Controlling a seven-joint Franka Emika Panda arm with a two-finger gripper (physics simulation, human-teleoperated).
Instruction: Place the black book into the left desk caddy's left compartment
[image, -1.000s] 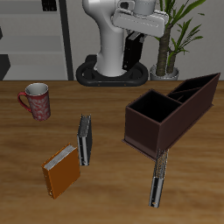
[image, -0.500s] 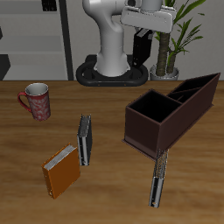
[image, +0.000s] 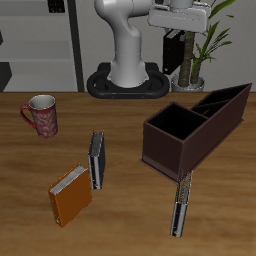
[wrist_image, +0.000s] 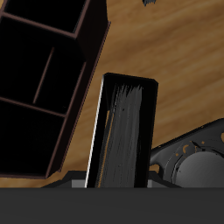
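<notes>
My gripper (image: 177, 36) hangs high over the back of the table, shut on the black book (image: 177, 52), which hangs below the fingers. In the wrist view the black book (wrist_image: 127, 131) stands out from the gripper (wrist_image: 116, 184), its grey-streaked page edges showing between black covers. The left desk caddy (image: 195, 128) is a long maroon-brown open box lying diagonally on the table, in front of and below the gripper. Its narrower divided end, the left compartment (image: 226, 99), is the end farther back. The wrist view shows the caddy (wrist_image: 48, 83) and its dark sections beside the book.
A grey book (image: 96, 160) and an orange book (image: 70, 193) lie mid-table. A thin dark book (image: 181, 203) lies in front of the caddy's near end. A red patterned mug (image: 41, 114) stands farther back. A potted plant (image: 195, 45) stands behind the caddy, close to the gripper.
The gripper has carried the black book sideways along the back of the table, away from the robot's base and toward the plant and the caddy's far end. Nothing on the table moved.
</notes>
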